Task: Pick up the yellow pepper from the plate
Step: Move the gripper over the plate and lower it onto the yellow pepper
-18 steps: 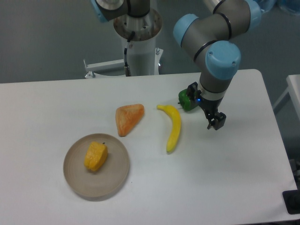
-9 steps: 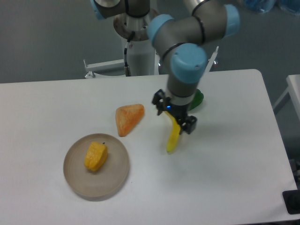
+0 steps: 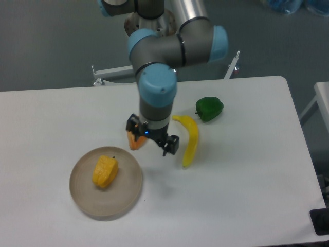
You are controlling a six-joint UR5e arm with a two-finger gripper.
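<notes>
The task looks to be in its approach step: the two-finger gripper (image 3: 153, 140) hangs above the white bench with its jaws apart and apparently nothing between them, though the wrist hides part of the gap. The small blocky yellow-orange toy pepper (image 3: 105, 171) lies on the round tan plate (image 3: 129, 190), below and left of the gripper. The next move likely calls for travelling over the pepper and descending to straddle it.

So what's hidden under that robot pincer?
Beneath the pincer an orange wedge peeks out at its left; the rest is covered. The yellow pepper sits apart, on the plate.
</notes>
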